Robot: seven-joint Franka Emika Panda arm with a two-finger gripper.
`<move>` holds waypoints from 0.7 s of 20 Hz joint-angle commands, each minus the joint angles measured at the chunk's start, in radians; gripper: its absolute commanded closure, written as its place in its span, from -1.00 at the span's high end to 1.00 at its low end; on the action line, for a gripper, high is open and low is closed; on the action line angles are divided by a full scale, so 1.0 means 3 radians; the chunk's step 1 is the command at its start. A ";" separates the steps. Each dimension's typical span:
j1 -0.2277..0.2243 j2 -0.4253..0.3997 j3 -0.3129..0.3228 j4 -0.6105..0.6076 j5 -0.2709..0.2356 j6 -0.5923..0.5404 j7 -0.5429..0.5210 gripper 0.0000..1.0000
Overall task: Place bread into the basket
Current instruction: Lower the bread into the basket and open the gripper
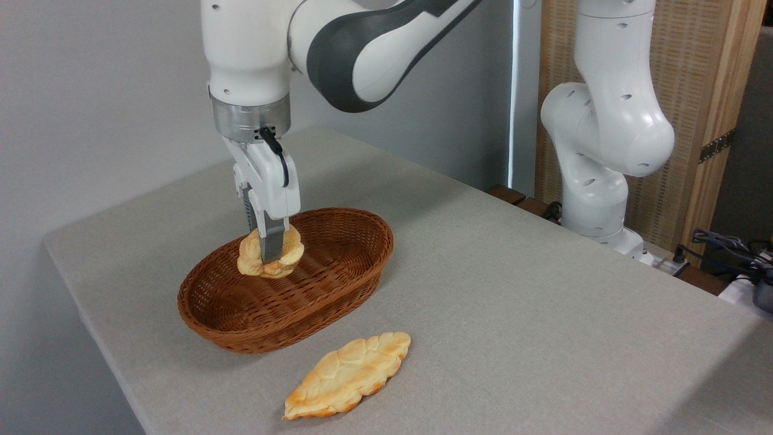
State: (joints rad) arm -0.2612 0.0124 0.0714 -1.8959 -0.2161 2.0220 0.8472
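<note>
The bread point(290, 252), a small golden-tan bun, hangs over the far left part of the basket point(338, 299), a shallow oval of reddish-brown wicker. My gripper point(270, 257) points straight down and is shut on the bun, its near finger covering the bun's middle. I cannot tell whether the bun touches the basket floor or hangs just above it.
A longer, flat braided loaf point(348, 374) lies on the grey table point(543, 314) just in front of the basket, near the front edge. The arm's white base point(598, 199) stands at the back right, with cables point(731, 248) beside it.
</note>
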 commanded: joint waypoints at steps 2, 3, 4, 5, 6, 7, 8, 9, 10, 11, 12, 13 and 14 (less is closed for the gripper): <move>0.0007 0.0035 -0.0033 0.0015 -0.0047 0.0020 -0.0109 1.00; 0.0007 0.0045 -0.0079 0.0010 -0.0042 0.0020 -0.0119 1.00; 0.0007 0.0056 -0.0090 0.0010 -0.0042 0.0020 -0.0119 1.00; 0.0007 0.0071 -0.0095 0.0010 -0.0042 0.0015 -0.0119 1.00; 0.0007 0.0076 -0.0095 0.0010 -0.0042 0.0015 -0.0119 1.00; 0.0007 0.0076 -0.0095 0.0010 -0.0042 0.0015 -0.0119 1.00; 0.0007 0.0076 -0.0095 0.0010 -0.0042 0.0015 -0.0119 1.00; 0.0007 0.0081 -0.0095 0.0010 -0.0042 0.0015 -0.0119 1.00; 0.0007 0.0081 -0.0095 0.0010 -0.0042 0.0015 -0.0114 1.00; 0.0007 0.0076 -0.0095 0.0010 -0.0037 0.0015 -0.0114 1.00; 0.0012 0.0076 -0.0090 0.0015 -0.0037 0.0020 -0.0114 1.00; 0.0012 0.0071 -0.0080 0.0015 -0.0031 0.0020 -0.0114 1.00; 0.0022 0.0056 -0.0059 0.0015 -0.0031 0.0020 -0.0114 1.00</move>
State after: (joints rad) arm -0.2602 0.0387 0.0447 -1.8958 -0.2161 2.0220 0.8232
